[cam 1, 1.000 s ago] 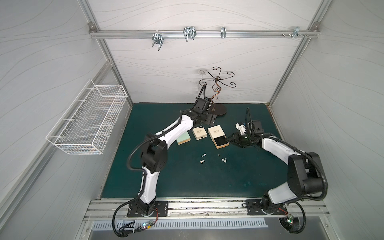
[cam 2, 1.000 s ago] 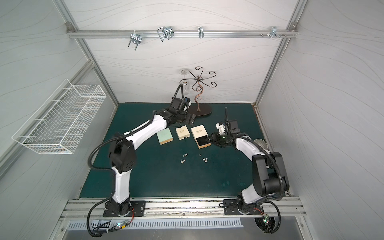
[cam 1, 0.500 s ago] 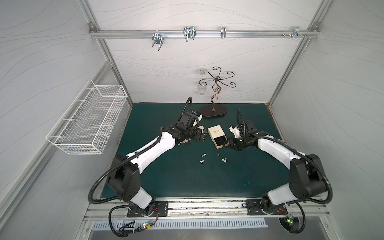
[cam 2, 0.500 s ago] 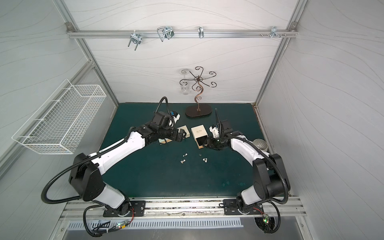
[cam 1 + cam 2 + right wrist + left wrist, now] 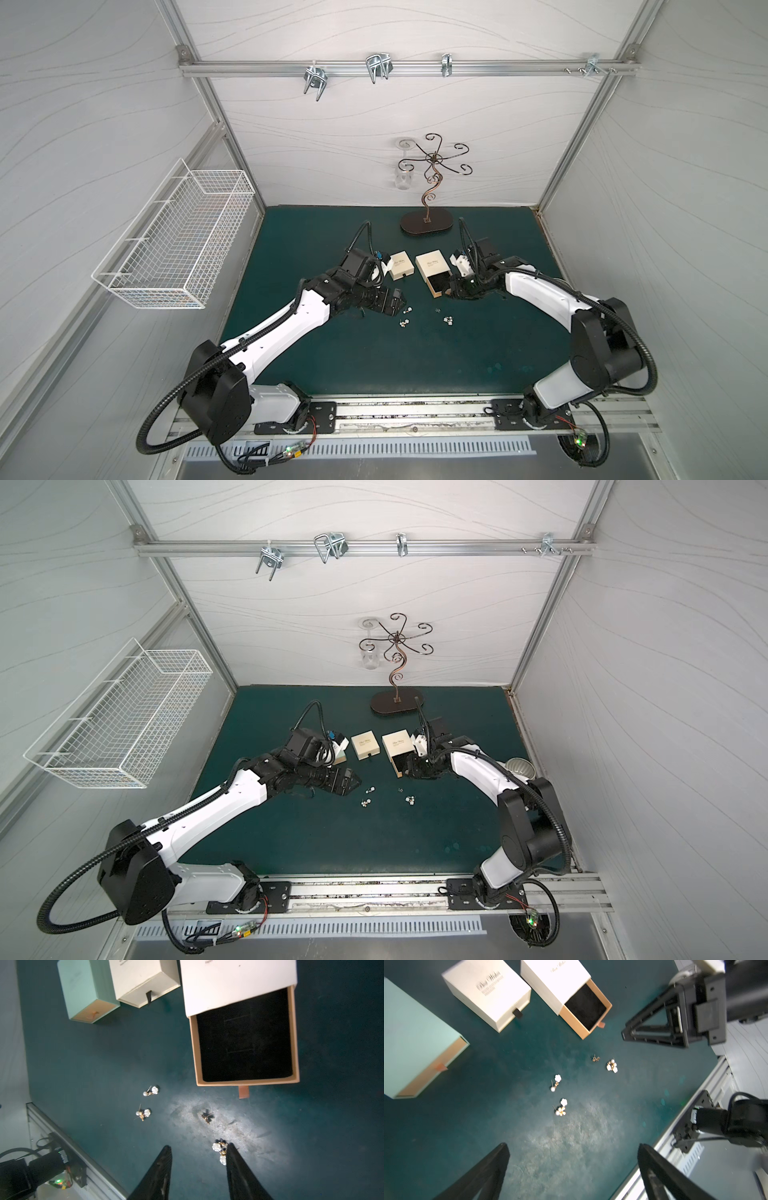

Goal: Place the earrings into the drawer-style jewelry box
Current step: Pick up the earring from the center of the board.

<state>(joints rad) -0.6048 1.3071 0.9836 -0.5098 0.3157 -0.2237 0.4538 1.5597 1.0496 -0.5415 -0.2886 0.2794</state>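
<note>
Tiny pearl-and-gold stud earrings (image 5: 558, 1083), loose on dark green mat (image 5: 446, 1126) near the white jewelry box's pulled-out black-lined drawer (image 5: 247, 1083); probably light, skittish, fragile, best pinched at the bead cluster; left gripper (image 5: 572, 1147) spread wide, right gripper (image 5: 198, 1147) partly parted, both empty.

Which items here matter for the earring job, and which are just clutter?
Job:
- earrings, loose
- open drawer box, drawer empty

Lying about:
- closed white drawer box
- mint box
- jewelry stand
- wire basket
- silvery bowl
</note>
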